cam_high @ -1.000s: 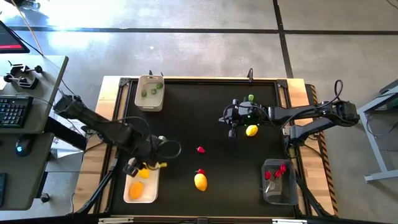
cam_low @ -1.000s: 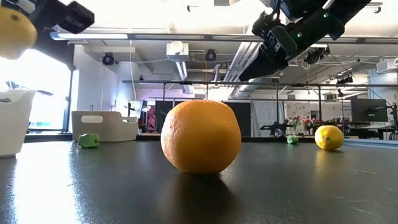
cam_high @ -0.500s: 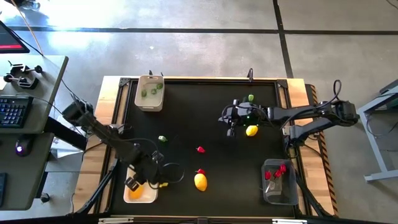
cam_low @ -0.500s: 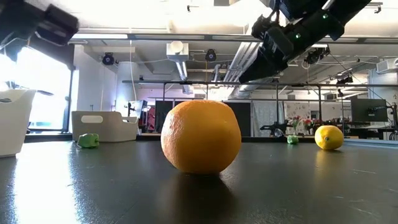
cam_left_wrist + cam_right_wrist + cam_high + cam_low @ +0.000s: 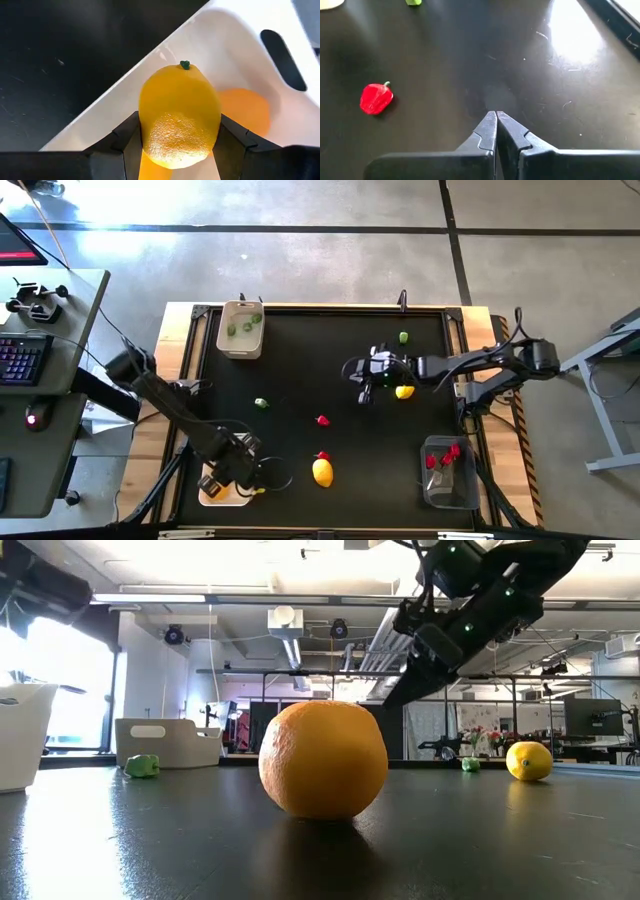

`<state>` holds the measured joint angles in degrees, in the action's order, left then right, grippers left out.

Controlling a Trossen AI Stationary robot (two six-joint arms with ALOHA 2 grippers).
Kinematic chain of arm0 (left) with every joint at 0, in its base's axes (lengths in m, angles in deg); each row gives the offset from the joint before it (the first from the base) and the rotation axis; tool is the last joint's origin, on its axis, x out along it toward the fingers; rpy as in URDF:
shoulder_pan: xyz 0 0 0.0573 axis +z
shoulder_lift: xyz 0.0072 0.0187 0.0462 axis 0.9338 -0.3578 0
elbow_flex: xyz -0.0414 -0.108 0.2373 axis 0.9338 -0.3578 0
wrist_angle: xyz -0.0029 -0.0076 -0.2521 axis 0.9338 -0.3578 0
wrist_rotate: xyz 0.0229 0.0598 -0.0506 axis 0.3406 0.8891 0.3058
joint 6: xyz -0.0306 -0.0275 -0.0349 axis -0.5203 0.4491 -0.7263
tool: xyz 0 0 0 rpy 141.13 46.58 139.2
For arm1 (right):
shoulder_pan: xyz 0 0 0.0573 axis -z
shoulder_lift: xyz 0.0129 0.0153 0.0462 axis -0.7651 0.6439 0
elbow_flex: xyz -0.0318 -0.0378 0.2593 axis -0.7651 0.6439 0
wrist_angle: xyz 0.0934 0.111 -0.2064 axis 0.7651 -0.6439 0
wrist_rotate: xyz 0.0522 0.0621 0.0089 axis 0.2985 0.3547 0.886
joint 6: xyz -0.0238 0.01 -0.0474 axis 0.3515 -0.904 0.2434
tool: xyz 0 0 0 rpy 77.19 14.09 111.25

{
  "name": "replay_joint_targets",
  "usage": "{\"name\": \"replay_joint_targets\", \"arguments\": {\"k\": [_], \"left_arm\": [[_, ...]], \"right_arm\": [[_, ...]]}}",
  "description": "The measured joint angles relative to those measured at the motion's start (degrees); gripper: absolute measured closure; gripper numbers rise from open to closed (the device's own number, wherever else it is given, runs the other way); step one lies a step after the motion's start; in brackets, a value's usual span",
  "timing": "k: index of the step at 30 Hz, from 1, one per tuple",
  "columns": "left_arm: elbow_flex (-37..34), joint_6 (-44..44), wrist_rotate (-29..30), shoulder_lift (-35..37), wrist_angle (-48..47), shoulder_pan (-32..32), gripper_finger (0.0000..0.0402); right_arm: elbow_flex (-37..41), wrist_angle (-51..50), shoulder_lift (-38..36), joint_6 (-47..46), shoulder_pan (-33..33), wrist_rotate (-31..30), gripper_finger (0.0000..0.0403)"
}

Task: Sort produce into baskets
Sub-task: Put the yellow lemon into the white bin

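Black table (image 5: 330, 370), left claw (image 5: 177, 145) pinching lemon (image 5: 179, 115) above white tray (image 5: 240, 50), right claw (image 5: 496, 131) closed

In the high view the left claw (image 5: 232, 476) covers most of the white tray (image 5: 210, 496), so the tray's contents cannot be made out there. The left wrist view shows a yellow lemon (image 5: 179, 116) clamped in that claw; the lemon hides part of an orange fruit (image 5: 245, 109) lying in the tray, and the tray's rim runs across the picture. In the low view the left arm (image 5: 40, 582) is cropped at the frame's corner, its claw out of sight. The red pieces (image 5: 441, 457) in the transparent bin (image 5: 449, 488) are too small to name or count.
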<state>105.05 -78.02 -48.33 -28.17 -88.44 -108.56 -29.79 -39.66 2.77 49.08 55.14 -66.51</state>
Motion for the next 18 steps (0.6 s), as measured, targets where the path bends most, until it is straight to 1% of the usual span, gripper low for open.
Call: {"name": "replay_joint_targets", "arguments": {"k": [4,6,8,12,15,18], "left_arm": [[0.0,-2.2,-3.0,-1.8,-0.6,0.1,0.0236],[0.0,-2.5,-3.3,-3.0,-1.1,0.1,0.0229],[0.0,-2.6,-3.3,-4.1,-1.3,0.1,0.0218],[0.0,-5.9,-3.0,-5.5,-1.3,0.6,0.0187],[0.0,-8.3,-3.2,-5.3,-1.7,0.9,0.0167],[0.0,-9.5,-3.3,-4.0,-2.2,0.9,0.0157]], "right_arm": [[0.0,0.1,0.2,0.1,-0.9,-0.2,0.0403],[0.0,0.2,0.2,0.7,-1.1,-0.1,0.0403],[0.0,0.8,0.2,1.5,-1.1,-0.1,0.0403],[0.0,1.0,0.2,2.0,-1.0,-0.2,0.0403],[0.0,1.4,0.2,4.1,-1.0,-0.1,0.0403],[0.0,1.9,0.2,4.5,-1.0,-0.2,0.0403]]}}
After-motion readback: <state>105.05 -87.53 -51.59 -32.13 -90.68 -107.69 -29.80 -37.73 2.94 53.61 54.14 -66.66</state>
